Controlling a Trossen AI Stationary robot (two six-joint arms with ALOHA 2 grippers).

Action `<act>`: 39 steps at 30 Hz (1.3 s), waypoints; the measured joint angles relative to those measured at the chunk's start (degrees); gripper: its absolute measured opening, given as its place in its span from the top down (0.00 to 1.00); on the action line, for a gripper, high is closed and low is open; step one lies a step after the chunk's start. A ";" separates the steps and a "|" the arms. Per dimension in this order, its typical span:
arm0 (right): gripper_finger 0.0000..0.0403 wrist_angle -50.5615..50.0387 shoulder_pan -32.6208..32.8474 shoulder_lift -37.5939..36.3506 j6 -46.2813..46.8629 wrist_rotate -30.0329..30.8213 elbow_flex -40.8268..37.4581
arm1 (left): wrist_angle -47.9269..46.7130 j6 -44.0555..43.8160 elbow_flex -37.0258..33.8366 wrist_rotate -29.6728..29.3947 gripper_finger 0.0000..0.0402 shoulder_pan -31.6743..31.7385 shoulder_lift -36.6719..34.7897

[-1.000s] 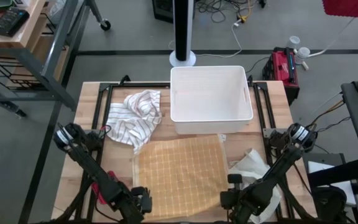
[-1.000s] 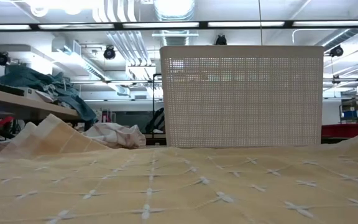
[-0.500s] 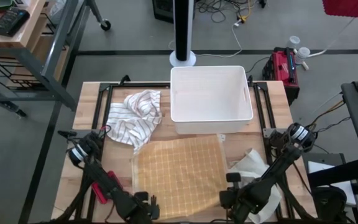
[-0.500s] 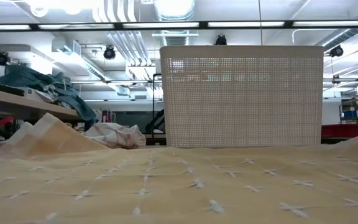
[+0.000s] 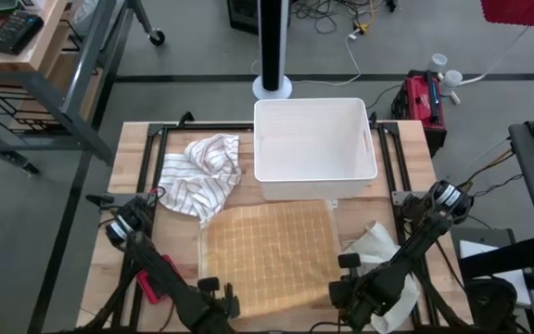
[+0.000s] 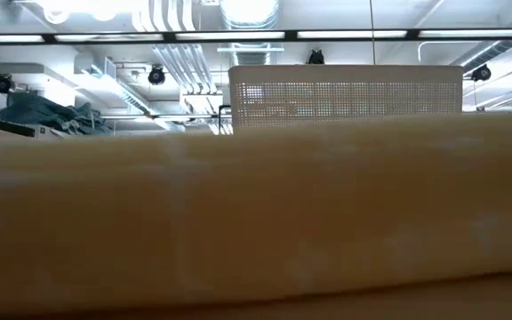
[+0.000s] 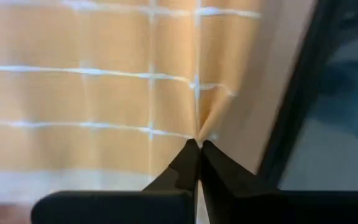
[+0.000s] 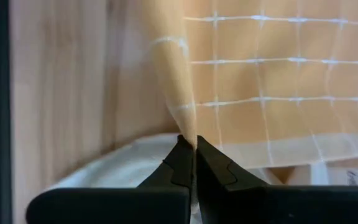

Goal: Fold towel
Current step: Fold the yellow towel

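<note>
Yellow checked towel point(image 5: 269, 255) near worktop's front edge, left hand point(image 7: 197, 148) and right hand point(image 8: 193, 148) each pinching a front corner, lifted cloth hiding most of low view, hands cut off from above.

Even, bright overhead light; ceiling strips point(image 6: 238, 36) glare. Cloth point(image 6: 256, 213) nearest my grippers blurs soft; shadows faint.

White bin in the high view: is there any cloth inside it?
No. The white bin shows only its bare floor, while the striped cloth and the yellow towel lie on the table outside it.
</note>
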 joint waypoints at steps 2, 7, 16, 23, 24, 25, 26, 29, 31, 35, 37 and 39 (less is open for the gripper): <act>1.00 -1.30 -0.12 -0.91 0.00 0.16 -0.02 | -2.51 -0.14 0.21 -2.86 1.00 -0.08 -2.64; 1.00 -3.09 -1.03 -3.52 -0.31 0.24 -0.04 | -8.86 -0.33 -0.05 -7.09 1.00 1.07 -6.17; 1.00 -11.36 -5.27 -8.37 -2.04 9.20 -0.02 | -23.61 0.45 -3.88 -13.16 1.00 5.69 -12.04; 1.00 -16.19 -11.85 -9.54 -7.03 13.72 -0.43 | -22.95 5.03 -12.92 -18.53 1.00 11.70 -18.83; 1.00 -16.17 -12.94 -9.54 -8.09 14.24 -0.61 | -22.26 5.92 -14.45 -19.03 1.00 12.75 -19.97; 1.00 -16.14 -13.96 -9.54 -9.31 14.79 -0.76 | -21.26 6.81 -16.15 -19.22 1.00 13.90 -21.06; 1.00 -16.06 -14.99 -9.59 -10.28 15.34 -1.03 | -20.47 7.81 -17.77 -19.72 1.00 15.13 -22.11; 1.00 -16.11 -18.10 -9.61 -11.90 15.98 -2.70 | -17.37 11.15 -22.70 -22.18 1.00 18.84 -26.31; 1.00 -16.06 -19.89 -9.73 -13.08 16.84 -4.13 | -13.99 13.47 -25.92 -22.66 1.00 21.70 -28.64; 1.00 -15.68 -23.83 -9.93 -16.05 16.82 -7.16 | -6.07 18.92 -31.27 -21.71 1.00 27.28 -32.97; 1.00 -14.98 -25.90 -10.14 -17.64 16.82 -8.59 | -3.23 21.53 -33.47 -20.34 1.00 29.72 -34.22; 1.00 -13.74 -27.94 -10.35 -19.54 16.88 -10.08 | -1.58 23.69 -34.98 -19.63 1.00 31.95 -34.57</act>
